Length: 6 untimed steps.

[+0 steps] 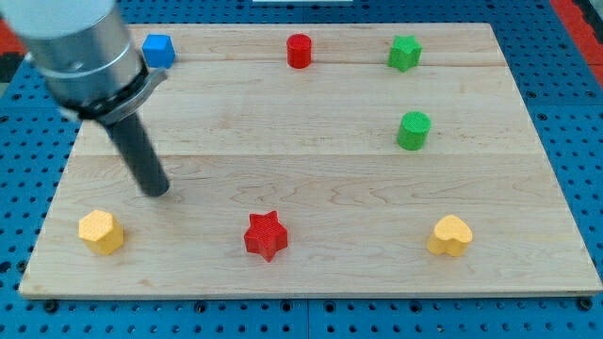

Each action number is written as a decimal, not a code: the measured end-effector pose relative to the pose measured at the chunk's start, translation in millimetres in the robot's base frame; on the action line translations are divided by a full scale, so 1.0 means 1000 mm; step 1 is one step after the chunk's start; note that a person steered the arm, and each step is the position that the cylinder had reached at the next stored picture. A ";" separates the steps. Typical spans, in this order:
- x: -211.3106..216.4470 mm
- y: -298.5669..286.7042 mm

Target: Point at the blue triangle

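Observation:
The blue block [158, 50], the only blue one in view, sits at the board's top left corner, partly behind the arm's grey body; its shape is hard to make out. My tip [157, 188] rests on the board at the left, well below the blue block and above and to the right of a yellow block [101, 231].
A red cylinder [299, 50] and a green star-like block [404, 53] sit along the top edge. A green cylinder [413, 130] is at the right. A red star [266, 234] and a yellow heart [450, 235] sit near the bottom edge of the wooden board [311, 169].

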<state>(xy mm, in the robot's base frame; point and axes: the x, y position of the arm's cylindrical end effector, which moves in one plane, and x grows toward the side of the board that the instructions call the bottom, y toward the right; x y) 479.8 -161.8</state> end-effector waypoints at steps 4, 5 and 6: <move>0.027 -0.050; 0.017 -0.084; -0.001 -0.084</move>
